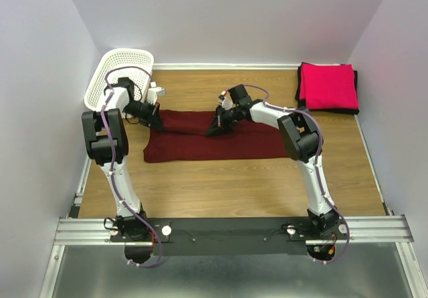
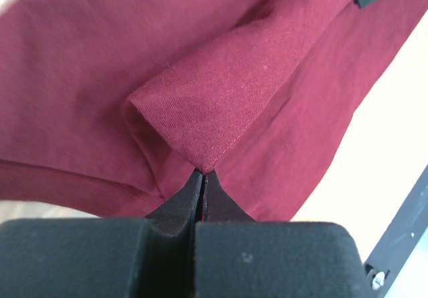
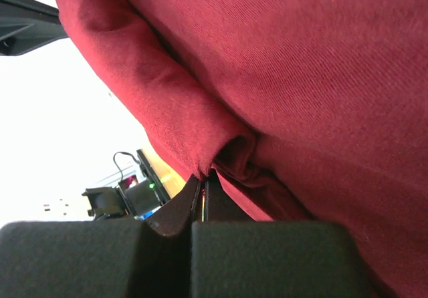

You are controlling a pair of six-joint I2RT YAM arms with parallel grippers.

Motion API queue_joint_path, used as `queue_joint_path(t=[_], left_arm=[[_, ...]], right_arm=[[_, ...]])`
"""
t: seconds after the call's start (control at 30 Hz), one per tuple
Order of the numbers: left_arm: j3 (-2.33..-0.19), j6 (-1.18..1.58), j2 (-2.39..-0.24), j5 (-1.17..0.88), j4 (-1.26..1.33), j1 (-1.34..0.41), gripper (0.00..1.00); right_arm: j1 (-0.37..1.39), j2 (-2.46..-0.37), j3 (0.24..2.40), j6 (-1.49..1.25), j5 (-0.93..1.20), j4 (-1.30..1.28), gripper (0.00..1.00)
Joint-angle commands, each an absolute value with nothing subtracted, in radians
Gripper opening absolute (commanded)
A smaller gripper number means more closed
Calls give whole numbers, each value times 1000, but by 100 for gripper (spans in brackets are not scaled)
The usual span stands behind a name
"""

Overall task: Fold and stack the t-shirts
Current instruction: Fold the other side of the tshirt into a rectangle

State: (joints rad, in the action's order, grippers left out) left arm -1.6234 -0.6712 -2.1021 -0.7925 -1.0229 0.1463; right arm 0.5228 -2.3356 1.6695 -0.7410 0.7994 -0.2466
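Observation:
A dark maroon t-shirt (image 1: 214, 144) lies spread across the middle of the wooden table. My left gripper (image 1: 156, 123) is shut on its left end, and in the left wrist view the pinched cloth of the maroon t-shirt (image 2: 214, 97) rises from the closed left gripper (image 2: 202, 175). My right gripper (image 1: 219, 128) is shut on the shirt near the middle; the right wrist view shows a fold of the maroon t-shirt (image 3: 221, 97) clamped in the right gripper (image 3: 203, 176). A folded bright pink-red t-shirt (image 1: 327, 86) lies on a black t-shirt (image 1: 300, 96) at the far right corner.
A white mesh basket (image 1: 118, 77) stands at the far left corner, just behind my left arm. White walls close in the table on three sides. A metal rail (image 1: 227, 228) with both arm bases runs along the near edge.

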Motion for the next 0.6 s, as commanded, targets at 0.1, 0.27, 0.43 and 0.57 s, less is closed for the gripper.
queue_joint_path(t=[0.1, 0.27, 0.43, 0.57], left_arm=[[-1585, -689, -2046, -727, -1009, 160, 8], [-1592, -690, -1984, -767, -1002, 160, 44], [-1562, -674, -1892, -776, -950, 158, 43], [-1517, -651, -1841, -792, -910, 126, 38]], right_arm=[[529, -2303, 1629, -747, 836, -252, 23], [526, -2244, 1629, -703, 864, -256, 68], [514, -2140, 1626, -621, 917, -273, 64], [473, -2137, 1675, -514, 916, -380, 49]])
